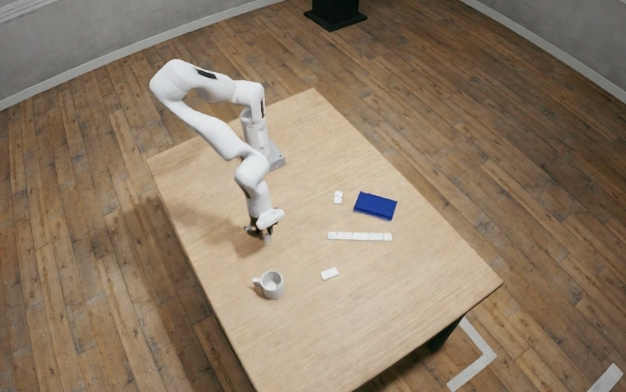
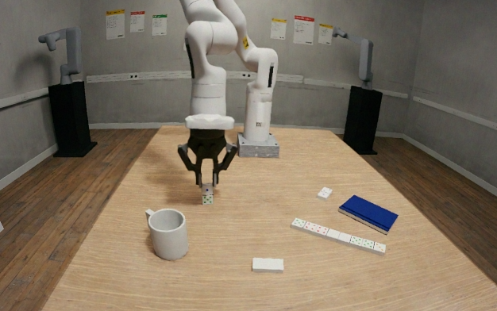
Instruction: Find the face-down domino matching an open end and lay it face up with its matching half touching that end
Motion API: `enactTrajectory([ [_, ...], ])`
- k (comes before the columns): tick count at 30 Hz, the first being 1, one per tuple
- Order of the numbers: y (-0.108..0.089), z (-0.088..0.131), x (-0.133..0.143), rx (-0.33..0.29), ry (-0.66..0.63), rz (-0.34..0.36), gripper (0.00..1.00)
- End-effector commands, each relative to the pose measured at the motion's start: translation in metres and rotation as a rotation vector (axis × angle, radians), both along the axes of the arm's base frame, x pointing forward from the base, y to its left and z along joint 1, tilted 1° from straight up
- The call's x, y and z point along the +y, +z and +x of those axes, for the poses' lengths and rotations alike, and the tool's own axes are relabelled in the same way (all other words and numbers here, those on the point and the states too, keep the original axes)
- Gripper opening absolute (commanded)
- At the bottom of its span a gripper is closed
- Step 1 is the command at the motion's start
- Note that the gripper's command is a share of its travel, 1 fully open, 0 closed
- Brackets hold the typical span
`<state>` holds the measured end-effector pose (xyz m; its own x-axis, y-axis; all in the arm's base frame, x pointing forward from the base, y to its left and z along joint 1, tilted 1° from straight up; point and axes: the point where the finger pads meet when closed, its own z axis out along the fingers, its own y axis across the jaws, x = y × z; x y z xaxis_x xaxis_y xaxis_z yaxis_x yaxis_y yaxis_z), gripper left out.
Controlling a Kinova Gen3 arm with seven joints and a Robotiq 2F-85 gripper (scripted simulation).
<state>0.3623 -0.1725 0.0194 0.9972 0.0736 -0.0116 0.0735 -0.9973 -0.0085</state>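
Note:
My gripper (image 2: 207, 185) (image 1: 265, 236) points straight down at the left middle of the table. It is shut on the top of a domino (image 2: 207, 194) that stands upright on its short end, low at the table surface. The face of this domino shows one blue pip above and green pips below. The line of face-up dominoes (image 2: 338, 236) (image 1: 359, 236) lies flat at the right. One blank, face-down domino (image 2: 267, 264) (image 1: 329, 273) lies near the front. One face-up domino (image 2: 325, 193) (image 1: 338, 197) lies apart behind the line.
A white mug (image 2: 168, 233) (image 1: 270, 284) stands in front of the gripper to the left. A blue book (image 2: 367, 213) (image 1: 375, 205) lies behind the right end of the line. The arm's base (image 2: 258, 148) is at the table's far side.

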Motion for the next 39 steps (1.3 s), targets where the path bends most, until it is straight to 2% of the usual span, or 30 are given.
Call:
enactTrajectory([
  [1, -0.0017, 0.0004, 0.0009, -0.003, -0.001, 0.002, 0.35],
  [39, -0.002, -0.0015, 0.0013, -0.015, 0.0, 0.003, 0.35],
])
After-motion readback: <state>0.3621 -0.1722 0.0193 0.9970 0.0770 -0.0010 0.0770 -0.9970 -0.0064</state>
